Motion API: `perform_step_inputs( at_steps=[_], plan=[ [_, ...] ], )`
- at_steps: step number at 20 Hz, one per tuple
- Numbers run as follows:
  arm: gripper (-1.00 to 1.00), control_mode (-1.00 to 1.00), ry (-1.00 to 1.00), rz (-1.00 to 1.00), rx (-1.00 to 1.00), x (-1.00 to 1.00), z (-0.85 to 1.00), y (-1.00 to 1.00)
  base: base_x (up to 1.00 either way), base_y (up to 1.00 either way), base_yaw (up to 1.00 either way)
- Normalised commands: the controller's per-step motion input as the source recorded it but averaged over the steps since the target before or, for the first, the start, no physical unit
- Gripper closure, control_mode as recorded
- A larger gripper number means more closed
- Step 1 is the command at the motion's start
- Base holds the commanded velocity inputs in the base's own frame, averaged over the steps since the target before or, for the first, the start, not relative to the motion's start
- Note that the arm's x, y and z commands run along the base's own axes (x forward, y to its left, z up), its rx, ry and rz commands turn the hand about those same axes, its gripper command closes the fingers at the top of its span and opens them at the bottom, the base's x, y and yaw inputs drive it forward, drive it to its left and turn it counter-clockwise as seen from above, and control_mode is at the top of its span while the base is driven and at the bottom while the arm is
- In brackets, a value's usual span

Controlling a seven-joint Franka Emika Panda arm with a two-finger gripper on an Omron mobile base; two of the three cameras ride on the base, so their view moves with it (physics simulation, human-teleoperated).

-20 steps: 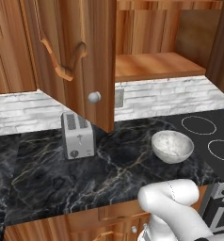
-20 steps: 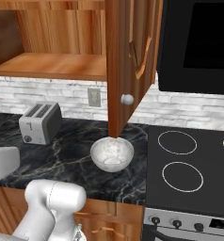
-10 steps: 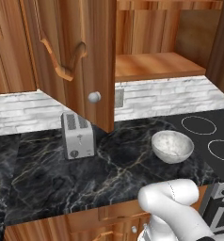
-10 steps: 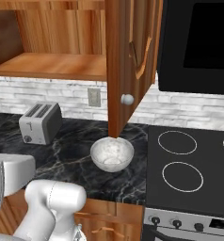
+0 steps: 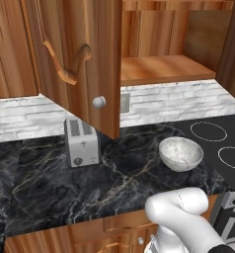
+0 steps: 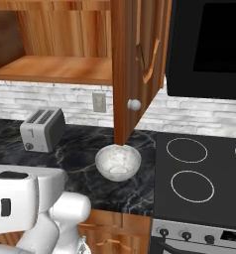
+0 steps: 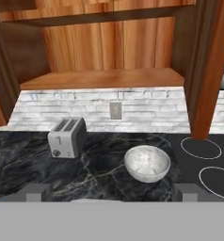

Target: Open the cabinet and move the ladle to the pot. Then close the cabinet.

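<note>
Movement since a moment ago is all in the arm (image 6: pixel 21 203): its white link has swung further into the lower left of the right base view, while the cabinet (image 5: pixel 85 64), toaster (image 5: pixel 82 143) and bowl (image 5: pixel 181 153) stay put. We judge the opening step done, as both doors stand wide and the lower shelf (image 7: pixel 104 77) shows bare wood. The jaws are spread fully apart with nothing between them, fingertips (image 7: pixel 38 192) held back in front of the worktop (image 5: pixel 50 188). The cabinet lies straight ahead of and above the jaws, well apart. Where the ladle lies we cannot tell, so the reach still lacks a target.
</note>
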Motion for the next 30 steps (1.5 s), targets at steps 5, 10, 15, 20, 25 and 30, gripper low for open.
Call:
perform_step_inputs(
  at_steps=[5, 10, 15, 20, 25, 30],
  plan=[
    [-1.00, -1.00, 0.00, 0.00, 0.00, 0.05, 0.00, -0.25, 0.00, 0.00, 0.00],
    [-1.00, -1.00, 0.00, 0.00, 0.00, 0.06, 0.00, -0.14, 0.00, 0.00, 0.00],
    [-1.00, -1.00, 0.00, 0.00, 0.00, 0.02, 0.00, -0.21, 0.00, 0.00, 0.00],
    [-1.00, -1.00, -0.01, 0.04, 0.06, 0.04, 0.00, -0.28, 0.00, 0.00, 0.00],
    [-1.00, -1.00, -0.03, 0.05, 0.19, 0.22, 0.00, -0.33, 0.00, 0.00, 0.00],
    [-1.00, -1.00, -0.03, 0.07, 0.20, 0.35, 0.00, -0.22, 0.00, 0.00, 0.00]
  ],
)
